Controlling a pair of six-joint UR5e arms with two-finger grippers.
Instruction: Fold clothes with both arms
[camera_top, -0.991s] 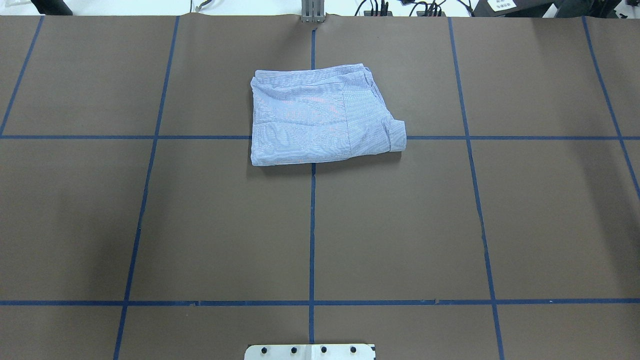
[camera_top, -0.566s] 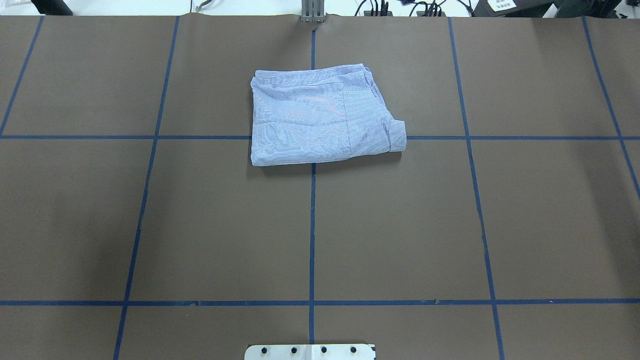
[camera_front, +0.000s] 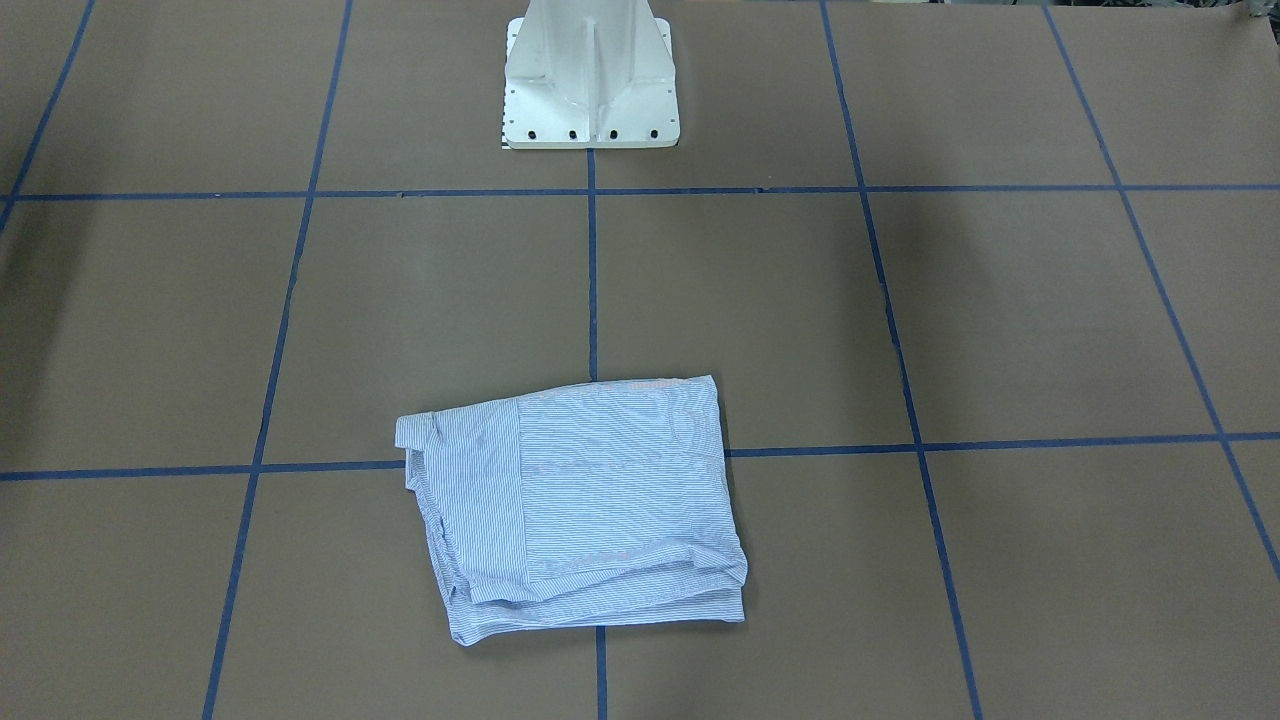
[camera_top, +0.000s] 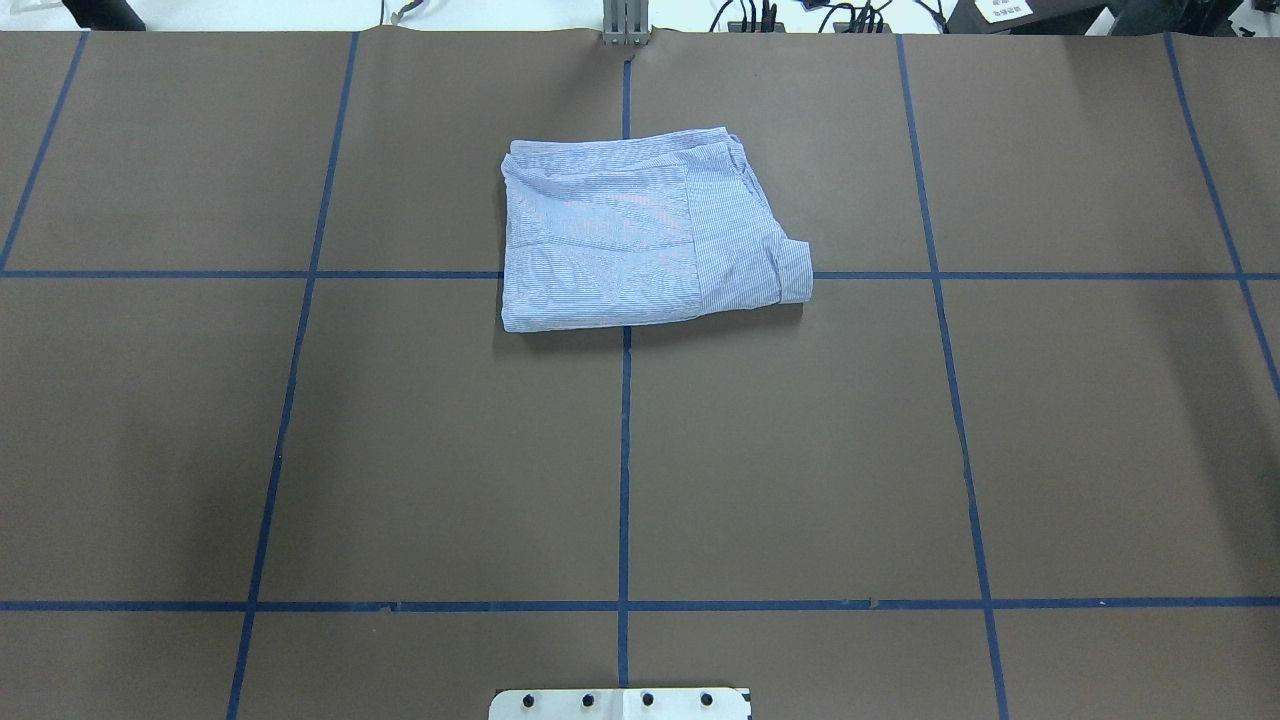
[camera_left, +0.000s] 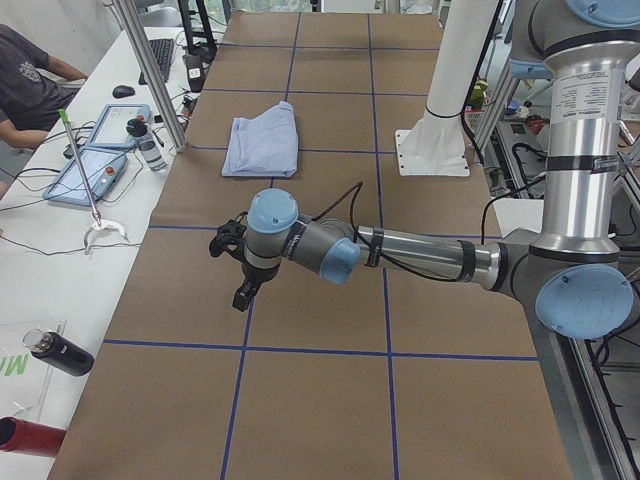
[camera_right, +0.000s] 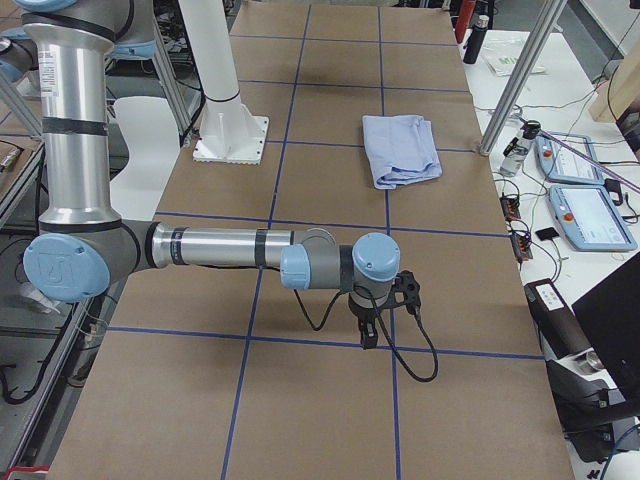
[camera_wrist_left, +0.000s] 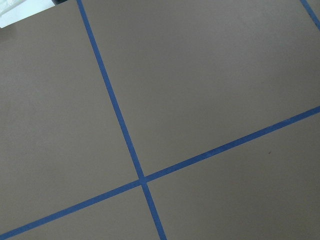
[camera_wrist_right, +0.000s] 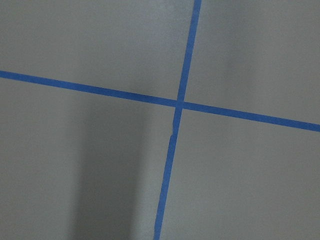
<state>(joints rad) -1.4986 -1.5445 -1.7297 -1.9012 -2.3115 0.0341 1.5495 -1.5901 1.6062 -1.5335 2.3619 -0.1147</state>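
Shirt (camera_top: 640, 240) lies folded in a flat, almost square pile on the brown table cover (camera_top: 200, 450). It is straight out in front of the white base (camera_front: 590, 90) and well apart from it. It sits on top of a spot where two blue tape lines (camera_top: 625, 450) cross. One folded sleeve end sticks out at a corner.

The left arm (camera_left: 420, 255) reaches out low to the left side of the base. The left gripper (camera_left: 242, 298) points down over the brown cover and is far from the shirt. It shows only from the side, so I cannot tell if its fingers are apart or together.

The right arm (camera_right: 220, 247) reaches out the same way to the right side of the base. The right gripper (camera_right: 367, 340) also points down over the cover, far from the shirt. I cannot tell if its fingers are apart or together either.

Both wrist views show brown cover and crossing blue tape, and the left one also a white strip past the cover's edge.
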